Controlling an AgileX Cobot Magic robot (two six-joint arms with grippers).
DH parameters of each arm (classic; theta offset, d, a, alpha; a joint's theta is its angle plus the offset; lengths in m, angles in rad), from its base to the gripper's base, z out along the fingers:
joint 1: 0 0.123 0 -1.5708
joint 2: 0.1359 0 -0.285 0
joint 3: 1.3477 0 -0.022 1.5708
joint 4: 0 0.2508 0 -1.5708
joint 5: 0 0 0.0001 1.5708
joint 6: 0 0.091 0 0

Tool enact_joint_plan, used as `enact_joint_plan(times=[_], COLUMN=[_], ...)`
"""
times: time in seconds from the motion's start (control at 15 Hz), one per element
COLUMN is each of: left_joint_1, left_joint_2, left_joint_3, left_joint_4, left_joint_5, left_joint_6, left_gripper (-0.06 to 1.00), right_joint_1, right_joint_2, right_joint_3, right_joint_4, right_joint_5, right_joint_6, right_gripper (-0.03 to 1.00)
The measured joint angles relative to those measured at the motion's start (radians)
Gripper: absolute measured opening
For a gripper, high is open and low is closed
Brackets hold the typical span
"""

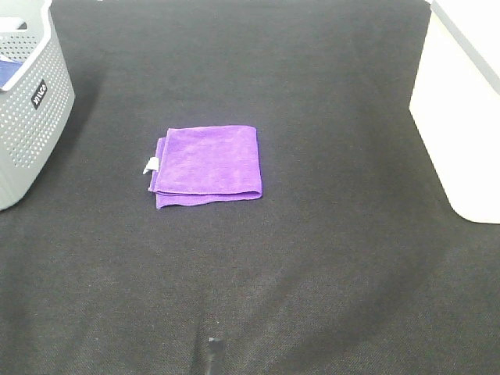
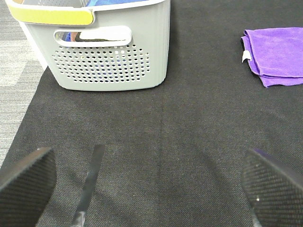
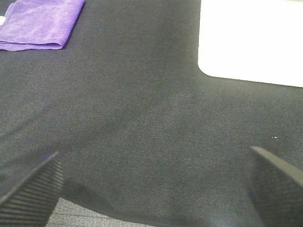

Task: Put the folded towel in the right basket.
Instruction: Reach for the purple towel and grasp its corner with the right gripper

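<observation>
A folded purple towel [image 1: 207, 166] with a small white tag lies flat on the black mat, left of centre. It also shows in the left wrist view [image 2: 277, 56] and the right wrist view [image 3: 39, 23]. The right basket [image 1: 461, 109] is white and stands at the mat's right edge; its wall shows in the right wrist view [image 3: 251, 40]. My left gripper [image 2: 147, 184] is open and empty, high over the mat near the front, well short of the towel. My right gripper [image 3: 151, 182] is open and empty, between the towel and the white basket. Neither arm shows in the exterior high view.
A grey perforated basket [image 1: 27, 101] stands at the back left, with blue cloth inside; the left wrist view shows it [image 2: 102, 52] with a yellow-green rim strip. A small dark post [image 1: 213, 353] stands at the front edge. Grey floor lies beyond the mat's left edge [image 2: 14, 75].
</observation>
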Motion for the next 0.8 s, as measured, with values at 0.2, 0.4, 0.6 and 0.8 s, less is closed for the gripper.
enact_joint_plan(times=[0.2, 0.4, 0.6, 0.8], left_joint_1=[0.000, 0.000, 0.000, 0.000], left_joint_2=[0.000, 0.000, 0.000, 0.000], left_joint_3=[0.000, 0.000, 0.000, 0.000], left_joint_4=[0.000, 0.000, 0.000, 0.000], left_joint_5=[0.000, 0.000, 0.000, 0.000], left_joint_6=[0.000, 0.000, 0.000, 0.000], left_gripper=[0.99, 0.99, 0.99, 0.99], right_joint_1=[0.000, 0.000, 0.000, 0.000], right_joint_2=[0.000, 0.000, 0.000, 0.000], right_joint_3=[0.000, 0.000, 0.000, 0.000], right_joint_4=[0.000, 0.000, 0.000, 0.000], right_joint_5=[0.000, 0.000, 0.000, 0.000], right_joint_6=[0.000, 0.000, 0.000, 0.000], right_gripper=[0.98, 0.98, 0.98, 0.98])
